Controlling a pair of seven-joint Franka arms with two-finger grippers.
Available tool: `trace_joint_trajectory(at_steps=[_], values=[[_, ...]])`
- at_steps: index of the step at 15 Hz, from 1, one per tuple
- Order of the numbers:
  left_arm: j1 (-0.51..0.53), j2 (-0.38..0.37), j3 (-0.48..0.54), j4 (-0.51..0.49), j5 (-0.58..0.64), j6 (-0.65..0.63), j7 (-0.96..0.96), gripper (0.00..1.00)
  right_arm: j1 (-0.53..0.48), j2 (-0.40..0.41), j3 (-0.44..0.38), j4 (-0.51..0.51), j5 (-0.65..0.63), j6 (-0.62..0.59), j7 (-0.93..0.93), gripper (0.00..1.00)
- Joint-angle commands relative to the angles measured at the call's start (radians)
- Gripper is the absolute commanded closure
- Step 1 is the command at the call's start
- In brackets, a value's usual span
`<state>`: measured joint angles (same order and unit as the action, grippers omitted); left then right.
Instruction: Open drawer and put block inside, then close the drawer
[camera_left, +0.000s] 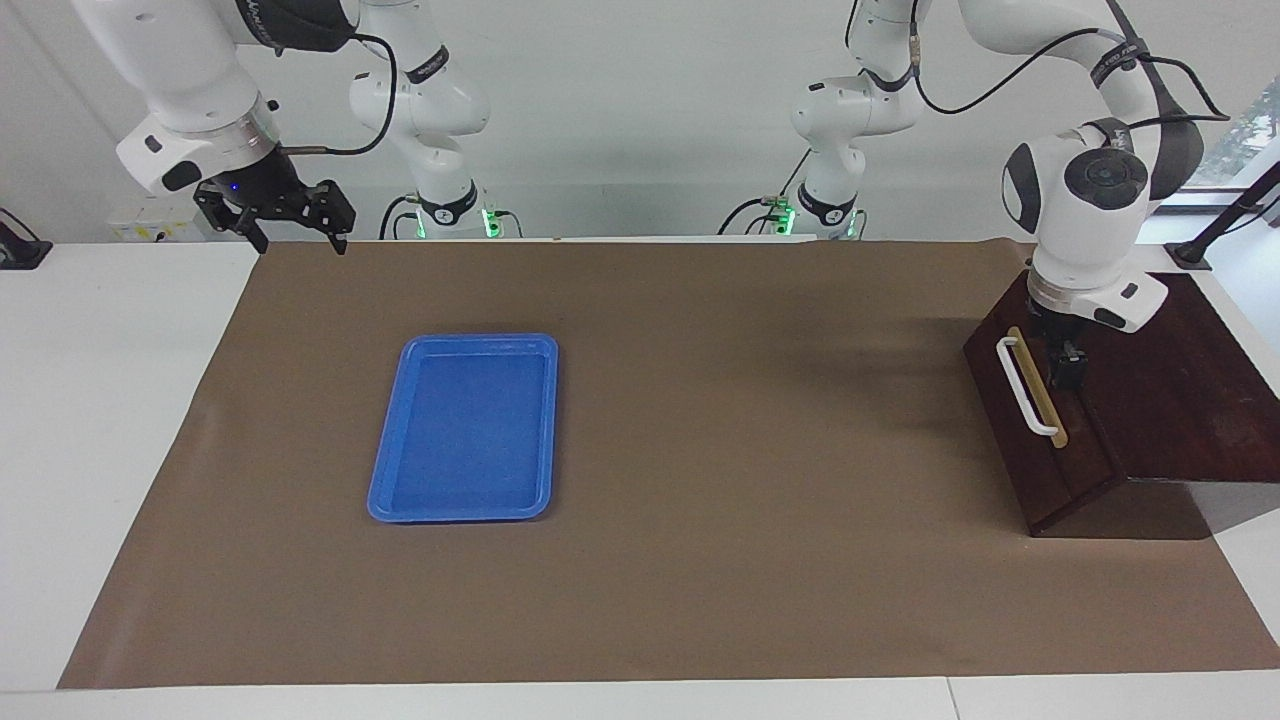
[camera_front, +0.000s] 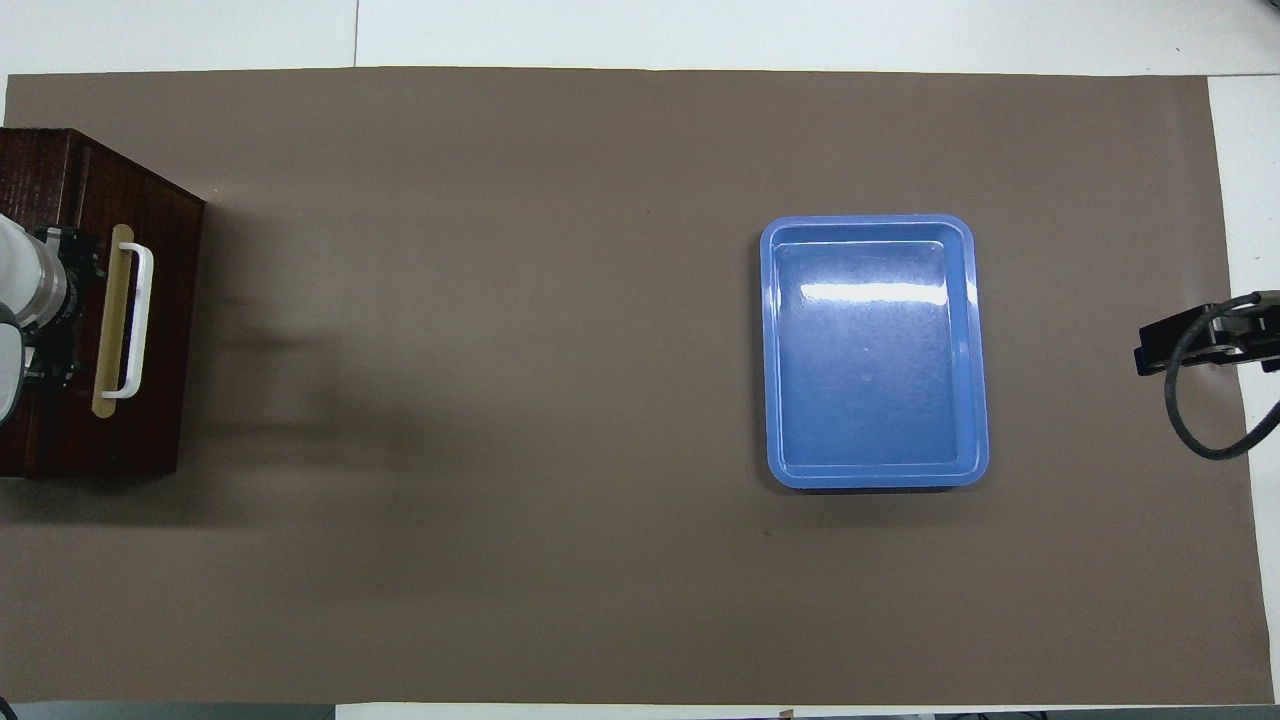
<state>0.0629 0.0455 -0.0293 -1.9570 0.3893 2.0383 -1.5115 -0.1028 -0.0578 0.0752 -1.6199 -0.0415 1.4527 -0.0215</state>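
The dark brown box (camera_left: 1170, 390) (camera_front: 40, 440) stands at the left arm's end of the table. Its drawer (camera_left: 1020, 440) (camera_front: 165, 330) is pushed in flush, with the white bar handle (camera_left: 1026, 386) (camera_front: 138, 320) on its tan strip facing the mat. The block is hidden. My left gripper (camera_left: 1063, 366) (camera_front: 62, 315) is open and hangs over the box's top edge just beside the tan strip, holding nothing. My right gripper (camera_left: 290, 225) (camera_front: 1165, 355) waits open and empty, up over the mat's edge at the right arm's end.
A blue plastic tray (camera_left: 470, 342) (camera_front: 870, 222) lies on the brown mat (camera_left: 750, 450) toward the right arm's end, with nothing in it. White table surface (camera_left: 110, 400) borders the mat.
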Motion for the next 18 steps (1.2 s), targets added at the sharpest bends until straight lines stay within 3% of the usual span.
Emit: trace_joint_trajectory(at_steps=[1, 3, 5, 8, 11, 14, 18], values=[[0.015, -0.019, -0.004, -0.014, 0.025, 0.014, 0.02, 0.0, -0.02, 0.003, 0.015, 0.008, 0.022, 0.011, 0.008, 0.0], [0.003, -0.024, -0.009, 0.021, -0.004, -0.012, 0.034, 0.0, -0.02, 0.003, 0.015, 0.008, 0.022, 0.009, 0.012, 0.0], [-0.008, -0.032, -0.018, 0.082, -0.123, -0.076, 0.092, 0.0, -0.02, 0.003, 0.015, 0.008, 0.023, 0.012, 0.012, 0.0], [-0.035, -0.05, -0.018, 0.182, -0.303, -0.209, 0.287, 0.0, -0.02, 0.001, 0.015, 0.002, 0.025, 0.028, 0.012, 0.0], [-0.037, -0.075, -0.024, 0.219, -0.415, -0.28, 0.478, 0.0, -0.02, 0.001, 0.015, 0.0, 0.043, 0.031, 0.014, 0.0], [-0.037, -0.09, -0.031, 0.251, -0.426, -0.432, 0.739, 0.0, -0.02, -0.002, 0.015, -0.003, 0.055, 0.034, 0.014, 0.0], [-0.025, -0.122, -0.02, 0.241, -0.426, -0.48, 1.083, 0.0, -0.02, -0.002, 0.014, -0.003, 0.055, 0.028, 0.012, 0.0]])
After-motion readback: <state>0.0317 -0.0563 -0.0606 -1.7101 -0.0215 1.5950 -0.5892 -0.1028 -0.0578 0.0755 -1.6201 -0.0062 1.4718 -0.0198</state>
